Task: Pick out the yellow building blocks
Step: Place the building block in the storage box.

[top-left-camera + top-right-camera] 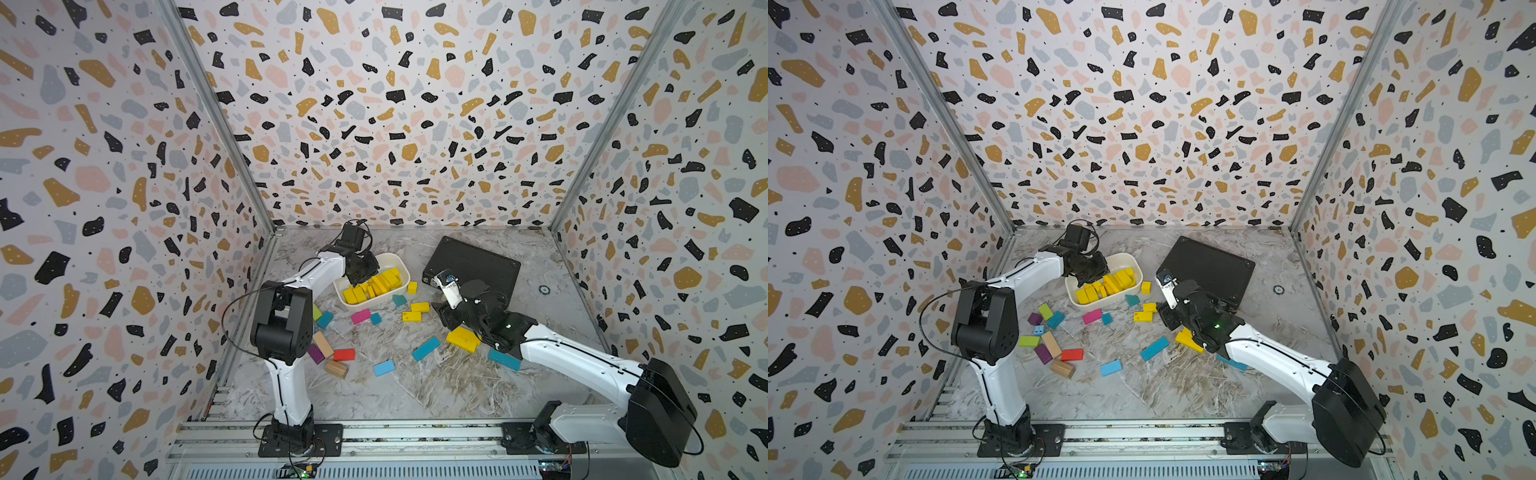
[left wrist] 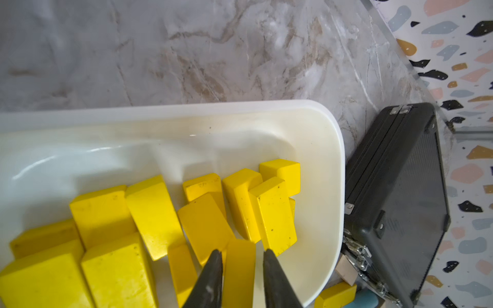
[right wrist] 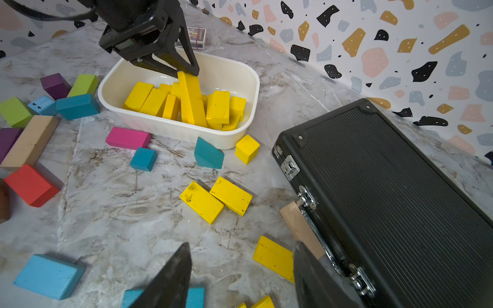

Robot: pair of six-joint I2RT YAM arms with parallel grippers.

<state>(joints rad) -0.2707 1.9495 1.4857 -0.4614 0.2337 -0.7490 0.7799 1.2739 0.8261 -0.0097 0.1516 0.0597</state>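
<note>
1 white tub (image 3: 173, 130), 1 black case (image 3: 386, 200), 1 pink block (image 1: 1092, 316), 1 red block (image 1: 1072, 354) and 2 purple blocks (image 1: 1035, 319) are counted (yellow building blocks (image 3: 218, 106): too heaped).

No words, numbers or brand marks can be read anywhere. The small box (image 3: 194, 37) behind the white tray (image 3: 170, 130) carries a coloured printed face, but its print is too blurred to make out
</note>
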